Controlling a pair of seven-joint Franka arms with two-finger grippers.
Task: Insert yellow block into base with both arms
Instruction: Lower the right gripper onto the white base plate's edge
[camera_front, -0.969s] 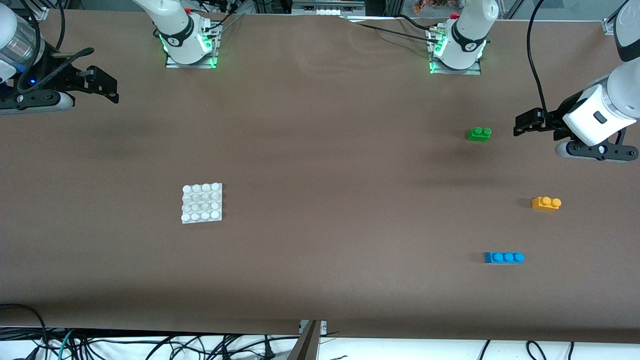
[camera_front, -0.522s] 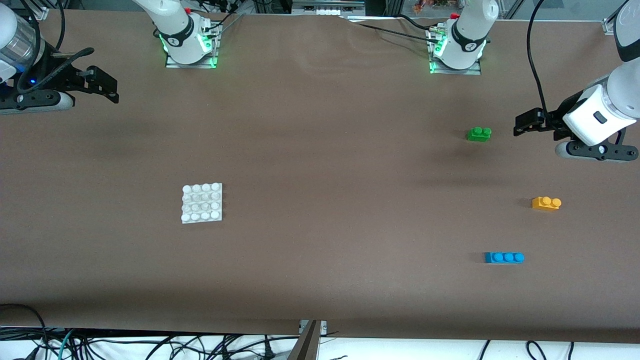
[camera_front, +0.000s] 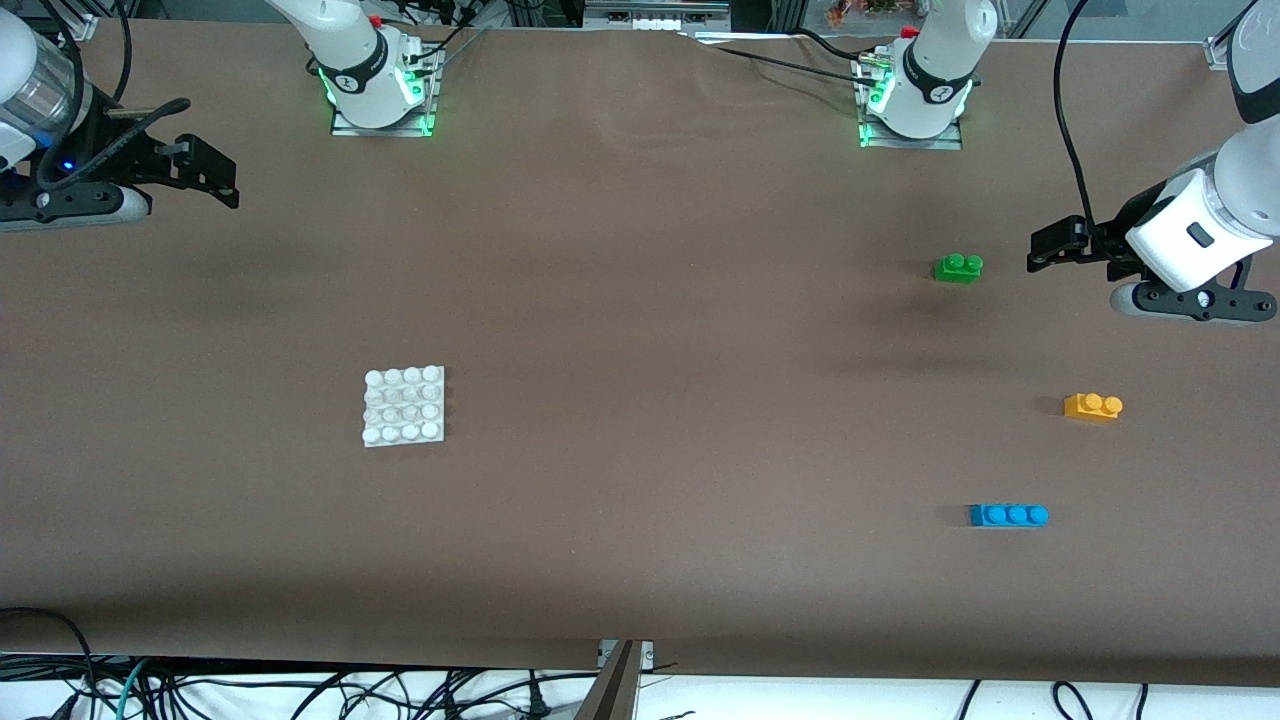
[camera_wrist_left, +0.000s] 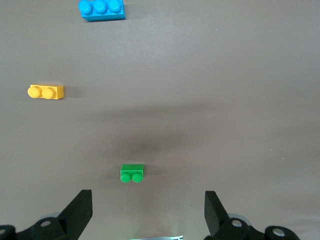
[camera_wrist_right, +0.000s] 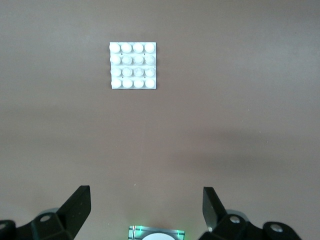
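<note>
Change: almost nothing has moved since the earlier frames; only the right arm's tool has dipped very slightly, and the bricks and plate lie where they were.
Counter (camera_front: 640, 330): brown surface carrying all the pieces, with both arm bases along its edge farthest from the front camera.
Left arm: waits high at its own end of the counter; the left tool (camera_front: 1045, 248) hangs over bare counter beside the green brick, fingers (camera_wrist_left: 80, 210) spread wide and holding nothing.
Right arm: held up at its own end; the right tool (camera_front: 215, 180) is over bare counter, well apart from the plate, fingers (camera_wrist_right: 77, 205) spread apart and empty.
Base (camera_front: 404, 405): white 4x4 studded plate, flat on the counter toward the right arm's end, studs up.
Blue brick (camera_front: 1008, 515): three studs, nearest the front camera of the bricks, toward the left arm's end.
Yellow block (camera_front: 1092, 406): two studs, on the counter at the left arm's end, between the green and blue bricks in depth, apart from both.
Green brick (camera_front: 958, 268): two studs, farthest from the front camera.
</note>
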